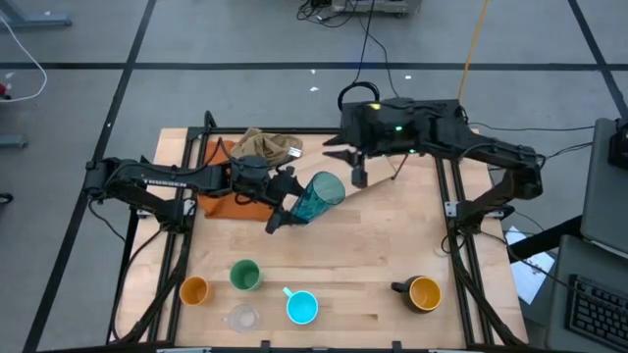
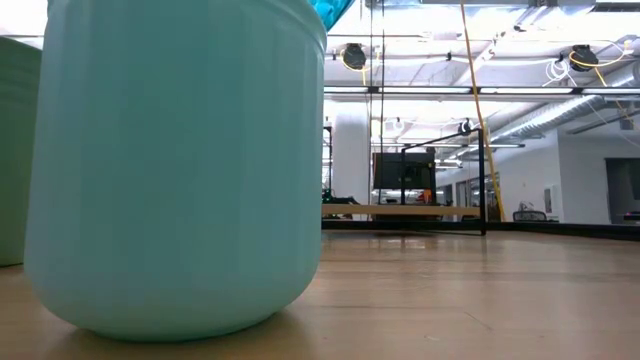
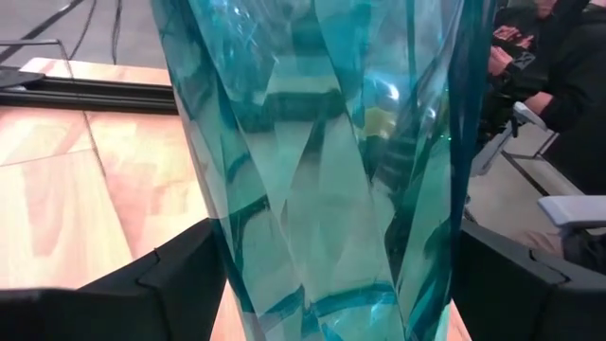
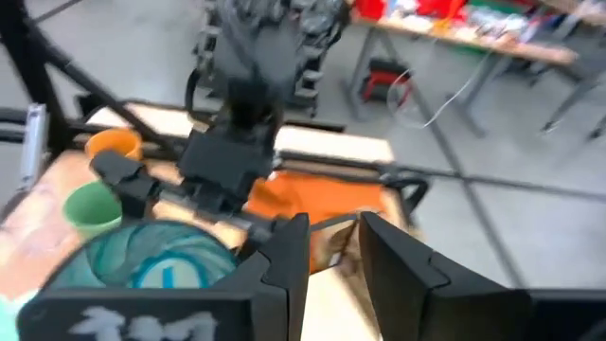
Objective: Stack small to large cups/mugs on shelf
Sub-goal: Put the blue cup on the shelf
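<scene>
My left gripper is over the table's middle, shut on the tall teal tumbler, which fills the left wrist view. My right gripper hangs near the far edge with its fingers close together, touching nothing. Along the near edge the orange cup, green cup, clear glass, light-blue mug and black mug stand upright on their bases. In the low view the shelf shows far behind the light-blue mug. My left gripper pinches the teal tumbler's lower wall between its two fingers, one on each side. The fingers come from the table's left and lie across the tumbler. It is lifted clear of the table and tilted, its mouth toward the right.
An orange cloth and a beige cloth lie at the far left under my left arm. Black frame rails run along both sides of the table. Bare wood lies between the tumbler and the row of cups.
</scene>
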